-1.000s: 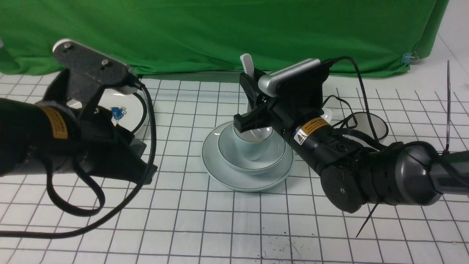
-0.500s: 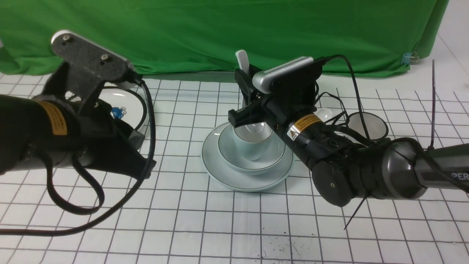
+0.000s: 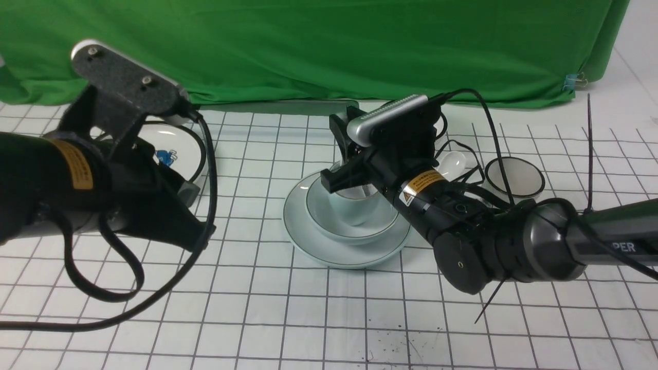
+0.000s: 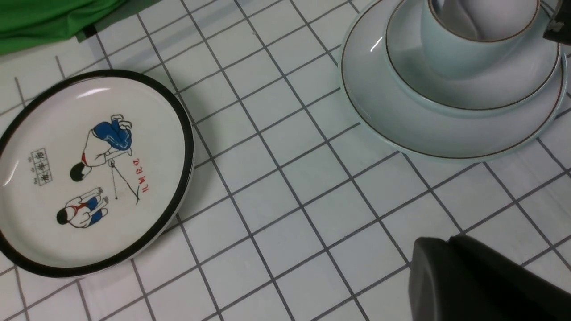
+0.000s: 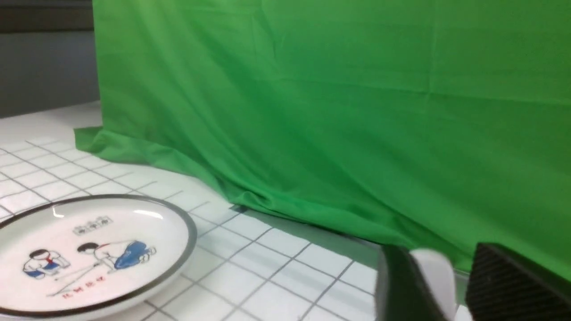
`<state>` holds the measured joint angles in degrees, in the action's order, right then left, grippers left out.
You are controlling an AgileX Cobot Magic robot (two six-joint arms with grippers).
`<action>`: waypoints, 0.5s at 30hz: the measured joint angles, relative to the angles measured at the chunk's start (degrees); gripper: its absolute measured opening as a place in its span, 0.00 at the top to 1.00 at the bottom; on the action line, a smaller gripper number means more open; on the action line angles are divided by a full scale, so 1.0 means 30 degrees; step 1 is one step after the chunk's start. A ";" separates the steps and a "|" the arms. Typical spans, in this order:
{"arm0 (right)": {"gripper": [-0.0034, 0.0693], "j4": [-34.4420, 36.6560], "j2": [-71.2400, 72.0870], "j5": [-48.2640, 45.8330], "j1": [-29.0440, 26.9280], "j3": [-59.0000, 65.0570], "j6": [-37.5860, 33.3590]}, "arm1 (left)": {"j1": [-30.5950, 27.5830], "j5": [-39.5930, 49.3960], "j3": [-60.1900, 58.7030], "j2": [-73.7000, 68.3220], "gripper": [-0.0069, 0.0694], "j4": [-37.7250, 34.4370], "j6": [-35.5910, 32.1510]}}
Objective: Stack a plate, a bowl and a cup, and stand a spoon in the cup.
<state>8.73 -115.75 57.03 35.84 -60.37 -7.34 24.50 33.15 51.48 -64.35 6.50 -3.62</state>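
Spoon (image 5: pixel 430 272) stands in the cup (image 3: pixel 354 210), with its handle rising between the fingers of the right gripper (image 3: pixel 344 154). We see the jaws parted: in the right wrist view the handle lies against one finger, and green cloth (image 5: pixel 312 111) shows through the gap to the other. The cup sits in the bowl (image 3: pixel 334 223), and the bowl sits centred on the plate (image 3: pixel 313 241). The right gripper hangs directly above the plate. We read the left gripper (image 4: pixel 446 267) as closed on nothing; it hovers to the left of the plate, apart from it. A black-rimmed picture plate (image 4: pixel 89 174) lies farther left of the plate. A second spoon (image 3: pixel 452 162) and a black-rimmed cup (image 3: pixel 514 177) rest to the right of the plate, behind the right arm
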 joint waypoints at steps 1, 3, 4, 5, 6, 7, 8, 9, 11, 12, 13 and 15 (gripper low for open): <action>0.55 0.0000 0.0000 -0.0020 0.0000 0.0000 0.0000 | 0.0000 0.0000 0.0000 0.0000 0.96 -0.0001 0.0000; 0.53 0.0000 0.0045 -0.0155 0.0000 0.0000 0.0000 | 0.0000 0.0000 0.0000 0.0007 0.96 -0.0043 0.0169; 0.52 0.0000 0.0159 -0.0406 0.0000 0.0000 0.0000 | 0.0000 0.0000 0.0000 0.0080 0.96 -0.0091 0.0364; 0.53 0.0000 0.0407 -0.0684 0.0000 0.0000 0.0000 | 0.0000 0.0025 0.0000 0.0184 0.96 -0.0190 0.0644; 0.53 0.0000 0.0476 -0.0865 0.0000 0.0000 0.0000 | 0.0000 0.0037 -0.0013 0.0254 0.96 -0.0221 0.0682; 0.56 0.0000 0.1121 -0.1705 0.0000 0.0000 0.0000 | 0.0000 0.0140 -0.0071 0.0621 0.96 -0.0343 0.0842; 0.59 0.0000 0.1800 -0.2335 0.0000 0.0000 0.0000 | 0.0000 0.0217 -0.0209 0.0938 0.96 -0.0400 0.0988; 0.64 0.0000 0.2635 -0.3465 0.0000 0.0000 0.0000 | 0.0000 0.0284 -0.0405 0.1567 0.96 -0.0422 0.1205; 0.76 0.0000 0.4636 -0.5676 0.0000 0.0000 -0.0151 | 0.0000 0.0267 -0.1148 0.3052 0.96 -0.0422 0.1374; 0.82 0.0000 0.5725 -0.6868 0.0000 0.0000 -0.0398 | 0.0000 0.0204 -0.1524 0.3947 0.96 -0.0422 0.1544; 0.87 0.0000 0.6824 -0.8105 0.0000 -0.0015 -0.0676 | 0.0000 0.0128 -0.2053 0.4903 0.96 -0.0422 0.1696; 0.92 0.0000 0.8978 -1.0324 0.0000 -0.0076 -0.1264 | 0.0000 0.0018 -0.3231 0.6684 0.96 -0.0422 0.2082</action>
<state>8.73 -88.82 26.05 35.84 -60.60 -11.13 24.50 33.21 41.78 -44.30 5.23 2.63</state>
